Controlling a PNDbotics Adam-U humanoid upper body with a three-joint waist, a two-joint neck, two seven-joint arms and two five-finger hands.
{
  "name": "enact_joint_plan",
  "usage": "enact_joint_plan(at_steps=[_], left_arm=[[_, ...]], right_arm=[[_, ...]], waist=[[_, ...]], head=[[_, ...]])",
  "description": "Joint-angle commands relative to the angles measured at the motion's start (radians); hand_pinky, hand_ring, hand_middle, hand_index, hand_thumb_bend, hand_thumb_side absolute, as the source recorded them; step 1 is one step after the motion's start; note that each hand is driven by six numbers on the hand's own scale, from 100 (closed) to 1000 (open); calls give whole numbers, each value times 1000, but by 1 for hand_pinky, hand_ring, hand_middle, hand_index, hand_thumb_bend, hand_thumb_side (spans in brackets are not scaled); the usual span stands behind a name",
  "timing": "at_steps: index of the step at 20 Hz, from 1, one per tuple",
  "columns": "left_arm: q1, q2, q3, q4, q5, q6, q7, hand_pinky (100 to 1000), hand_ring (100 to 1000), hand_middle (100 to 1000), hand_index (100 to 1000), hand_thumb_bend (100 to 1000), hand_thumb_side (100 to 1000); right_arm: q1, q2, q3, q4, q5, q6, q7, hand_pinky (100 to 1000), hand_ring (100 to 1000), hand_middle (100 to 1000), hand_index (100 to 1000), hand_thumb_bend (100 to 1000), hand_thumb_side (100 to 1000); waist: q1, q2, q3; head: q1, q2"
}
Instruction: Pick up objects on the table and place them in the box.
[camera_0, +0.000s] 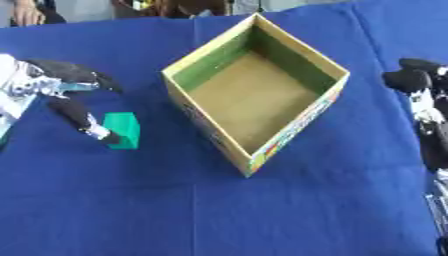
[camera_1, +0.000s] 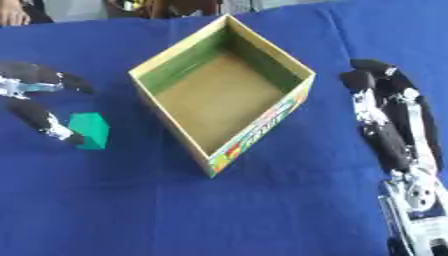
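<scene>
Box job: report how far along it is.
Done: nothing yet; the box shows only its bare brown floor. In hand: the left hand is open at the green block, which sits on the blue cloth left of the box; one finger is at its near-left corner, not closed round it. Left: grasp, lift and drop it in. The right hand rests open at the right.

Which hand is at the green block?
The left hand: a finger tip touches the green block left of the box. The right hand lies apart, right of it.
</scene>
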Motion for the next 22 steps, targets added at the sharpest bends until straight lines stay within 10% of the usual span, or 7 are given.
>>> enact_joint_plan(at_steps=[1, 22], left_arm=[[-31, 2, 5, 26, -40, -73, -63, 876, 923, 896, 1000, 731, 803], [-58, -26, 1, 51, -124, -110, -63, 829, 861, 853, 1000, 711, 856]], right_arm=[[-6, -6, 1, -19, -6, 2, -1, 775, 723, 575, 743, 100, 557], [0, -2, 0, -19, -9, 15, 0, 777, 722, 573, 742, 100, 549]], waist=[[-1, -24, 1], [1, -31, 9]], head=[[4, 5], [9, 12]])
